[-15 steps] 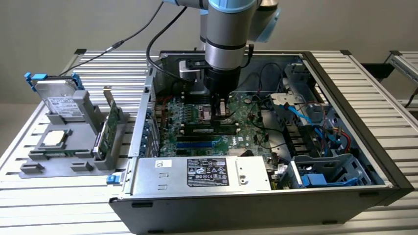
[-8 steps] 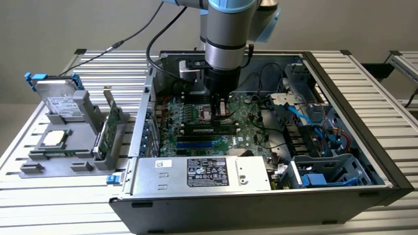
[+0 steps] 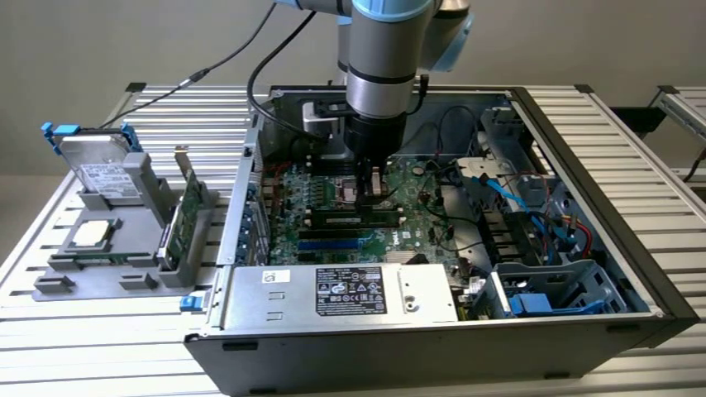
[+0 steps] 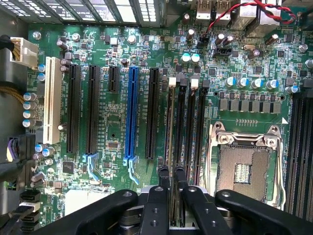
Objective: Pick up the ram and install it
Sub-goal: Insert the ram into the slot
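Now, jaws (image 4: 171, 178) slightly parted astride ram (image 4: 170, 122), seated in motherboard (image 4: 112, 122) slot

An open computer case (image 3: 574, 248) lies on the surface (image 3: 111, 347), the motherboard (image 3: 331, 198) inside it. The hand (image 3: 369, 198) stands over the memory slots (image 4: 183, 127), the ram (image 3: 353, 220) lying in a slot just beneath it. At the exterior view's left, a holder (image 3: 111, 248) carries a hard drive (image 3: 105, 178) and an expansion card (image 3: 190, 211).
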Robot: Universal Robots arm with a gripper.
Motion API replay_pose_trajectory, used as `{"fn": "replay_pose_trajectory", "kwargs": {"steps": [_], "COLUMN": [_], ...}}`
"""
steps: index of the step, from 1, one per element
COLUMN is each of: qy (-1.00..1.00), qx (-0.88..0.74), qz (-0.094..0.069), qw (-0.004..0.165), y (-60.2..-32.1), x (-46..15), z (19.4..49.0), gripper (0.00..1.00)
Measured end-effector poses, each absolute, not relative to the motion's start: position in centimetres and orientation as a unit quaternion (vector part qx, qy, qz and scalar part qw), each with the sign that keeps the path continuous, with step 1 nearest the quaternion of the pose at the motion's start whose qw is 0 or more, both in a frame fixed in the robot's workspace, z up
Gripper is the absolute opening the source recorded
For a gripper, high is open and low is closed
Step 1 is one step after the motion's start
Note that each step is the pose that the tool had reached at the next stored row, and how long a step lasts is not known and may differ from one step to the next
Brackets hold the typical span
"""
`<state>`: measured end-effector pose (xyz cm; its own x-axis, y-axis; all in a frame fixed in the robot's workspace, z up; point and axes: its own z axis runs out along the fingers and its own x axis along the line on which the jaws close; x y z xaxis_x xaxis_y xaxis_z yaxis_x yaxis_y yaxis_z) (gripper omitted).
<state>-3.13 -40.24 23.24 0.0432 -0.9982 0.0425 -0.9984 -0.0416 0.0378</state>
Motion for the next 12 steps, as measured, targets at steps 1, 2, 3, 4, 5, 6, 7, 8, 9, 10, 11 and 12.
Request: {"fn": "replay_pose_trajectory", "kwargs": {"steps": [1, 2, 3, 4, 5, 6, 7, 8, 9, 10, 11, 12], "qy": [-0.692, -0.692, -0.692, -0.692, -0.692, -0.692, -0.692, -0.692, -0.692, -0.692, -0.692, -0.692], "qx": [0.722, 0.722, 0.722, 0.722, 0.722, 0.722, 0.722, 0.722, 0.722, 0.722, 0.722, 0.722], "qz": [0.002, 0.002, 0.002, 0.002, 0.002, 0.002, 0.002, 0.002, 0.002, 0.001, -0.002, -0.005], "qw": [0.028, 0.028, 0.028, 0.028, 0.028, 0.028, 0.028, 0.028, 0.028, 0.027, 0.024, 0.021], "y": [-40.24, -40.24, -40.24, -40.24, -40.24, -40.24, -40.24, -40.24, -40.24, -40.25, -40.25, -40.24], "x": [-3.13, -3.13, -3.13, -3.13, -3.13, -3.13, -3.13, -3.13, -3.13, -3.13, -3.13, -3.13], "z": [23.24, 23.24, 23.24, 23.24, 23.24, 23.24, 23.24, 23.24, 23.24, 23.26, 23.3, 23.38], "gripper": [0.18, 0.18, 0.18, 0.18, 0.18, 0.18, 0.18, 0.18, 0.18, 0.18, 0.18, 0.18]}}
